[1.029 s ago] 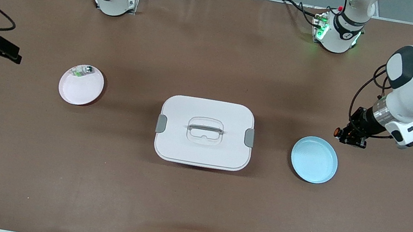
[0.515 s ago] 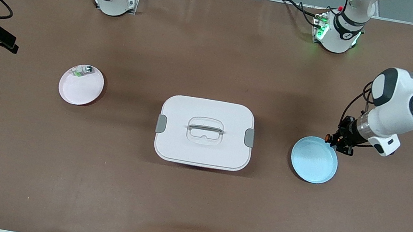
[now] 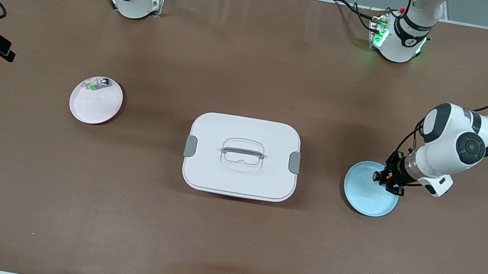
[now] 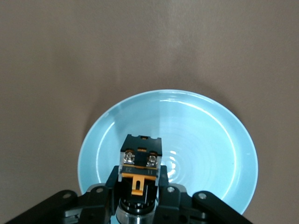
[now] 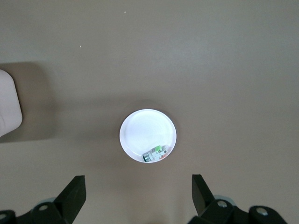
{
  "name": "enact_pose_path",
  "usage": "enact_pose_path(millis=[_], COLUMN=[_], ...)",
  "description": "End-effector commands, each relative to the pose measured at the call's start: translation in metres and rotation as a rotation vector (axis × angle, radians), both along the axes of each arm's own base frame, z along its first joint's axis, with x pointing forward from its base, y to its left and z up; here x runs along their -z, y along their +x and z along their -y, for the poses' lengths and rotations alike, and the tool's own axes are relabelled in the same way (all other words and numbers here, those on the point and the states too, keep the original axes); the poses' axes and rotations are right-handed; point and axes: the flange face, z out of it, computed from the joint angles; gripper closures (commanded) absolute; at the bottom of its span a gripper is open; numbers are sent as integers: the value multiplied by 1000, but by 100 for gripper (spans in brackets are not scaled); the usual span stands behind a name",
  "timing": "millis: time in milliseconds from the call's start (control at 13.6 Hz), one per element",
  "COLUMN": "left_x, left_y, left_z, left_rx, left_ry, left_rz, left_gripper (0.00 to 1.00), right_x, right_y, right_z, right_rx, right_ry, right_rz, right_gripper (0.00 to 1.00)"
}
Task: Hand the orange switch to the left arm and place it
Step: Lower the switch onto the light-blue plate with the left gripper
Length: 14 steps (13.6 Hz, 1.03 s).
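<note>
While right gripper waits wide open, empty, left gripper clamps orange switch directly over blue plate, long axis pointing across its bowl.

I see pink plate holding green-silver component, toward right arm's end of brown surface; blue plate toward left arm's end.

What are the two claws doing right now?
Left gripper: shut on the orange switch, over the blue plate.
Right gripper: open, empty.
</note>
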Motion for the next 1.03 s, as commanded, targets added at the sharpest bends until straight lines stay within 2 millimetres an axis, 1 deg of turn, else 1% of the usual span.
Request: enact_pose_path(millis=[0,221,368,662,809,956], left_x=[2,13,20,26,26,26], left_y=[9,10,10,9,9,9], left_z=[-1,2,0,0,1,0], left_rx=[-11,-13,-15,1,2,20], left_ry=[-2,-19,-19,-12,-14,-3], left_rz=[12,24,27,22,30,35], left_gripper=[100,100,100,100,98,95], right_x=[-6,-8,-8,-13,-17,-14], right_y=[-7,-6,-4,-4,-3,-1], right_z=[3,6,6,8,9,7], right_rx=[16,22,22,26,27,24], right_ry=[13,14,13,8,8,7], right_rz=[28,39,47,49,59,57], right_gripper=[0,0,0,0,0,0])
